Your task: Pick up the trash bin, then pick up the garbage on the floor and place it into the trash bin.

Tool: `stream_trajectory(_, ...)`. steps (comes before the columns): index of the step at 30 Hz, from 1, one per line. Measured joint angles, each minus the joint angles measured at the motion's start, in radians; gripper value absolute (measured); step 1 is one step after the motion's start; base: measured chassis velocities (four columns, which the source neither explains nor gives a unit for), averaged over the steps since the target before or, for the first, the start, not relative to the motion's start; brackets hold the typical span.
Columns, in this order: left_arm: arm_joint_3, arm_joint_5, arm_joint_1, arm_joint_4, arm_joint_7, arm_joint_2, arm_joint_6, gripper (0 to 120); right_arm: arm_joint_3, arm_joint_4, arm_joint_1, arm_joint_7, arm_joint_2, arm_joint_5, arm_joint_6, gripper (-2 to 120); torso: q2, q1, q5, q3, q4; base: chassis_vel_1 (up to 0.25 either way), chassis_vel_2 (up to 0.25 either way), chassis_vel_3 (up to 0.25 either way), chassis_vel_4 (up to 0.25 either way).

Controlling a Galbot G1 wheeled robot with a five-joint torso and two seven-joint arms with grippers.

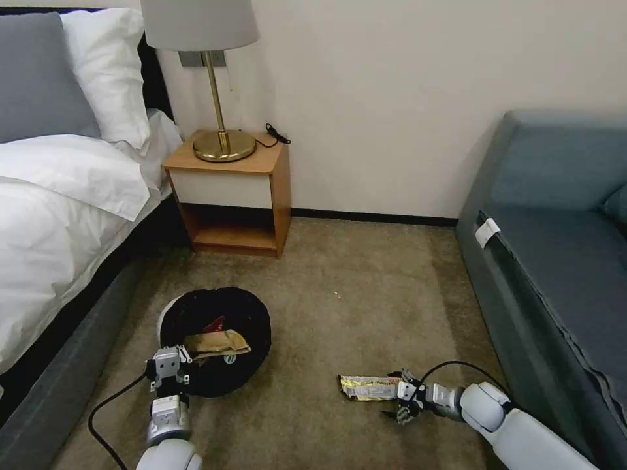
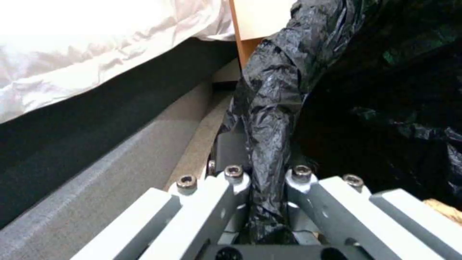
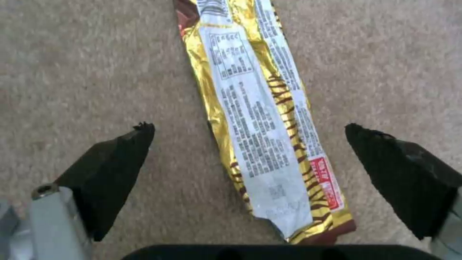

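Gold foil wrapper (image 3: 269, 144) lies flat on carpet, right of the bin (image 1: 215, 339); my right gripper (image 3: 250, 159) straddles it, spread. Light, slippery: I'd pinch across. Left gripper (image 2: 267, 180) clamps the bin's rim.

The snack wrapper (image 3: 267, 137) bears print seemingly too blurred to read.

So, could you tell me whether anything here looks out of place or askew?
Yes: the bin is tipped toward the camera, its rim pinched by the left tool, not upright. A wrapper lies flat on the carpet between the open fingers of the right tool.
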Motion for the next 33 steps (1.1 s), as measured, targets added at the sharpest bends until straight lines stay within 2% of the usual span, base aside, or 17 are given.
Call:
stream_trajectory(21, 0.002, 0.009, 0.011, -0.006, 0.000, -0.016, -0.001, 2, -0.016, -0.112, 0.076, -0.061, 0.017, 0.015, 0.000, 99, 0.000, 0.000, 0.0000, 0.000, 0.0000, 0.000, 0.000, 0.000, 0.000)
stream_trajectory(25, 0.002, 0.010, 0.011, -0.004, 0.000, -0.017, -0.002, 2, -0.016, -0.126, 0.082, -0.067, 0.025, -0.001, 0.005, 95, 0.000, 0.000, 0.0001, 0.000, 0.0000, 0.000, 0.000, 0.000, 0.000)
stream_trajectory(31, 0.003, 0.011, 0.007, 0.003, -0.001, -0.019, -0.003, 2, -0.018, -0.133, 0.087, -0.073, 0.030, -0.003, 0.008, 76, 0.000, 0.000, -0.0003, 0.000, -0.0002, 0.000, 0.000, 0.000, 0.000)
stream_trajectory(32, 0.003, 0.011, 0.007, 0.003, -0.001, -0.019, -0.003, 2, -0.018, -0.133, 0.087, -0.073, 0.030, -0.003, 0.008, 76, 0.000, 0.000, -0.0003, 0.000, -0.0002, 0.000, 0.000, 0.000, 0.000)
stream_trajectory(33, 0.004, 0.011, 0.006, 0.004, -0.001, -0.020, -0.003, 2, -0.019, -0.135, 0.088, -0.075, 0.030, -0.004, 0.010, 68, 0.000, 0.000, -0.0003, 0.000, -0.0001, 0.000, 0.000, 0.000, 0.000)
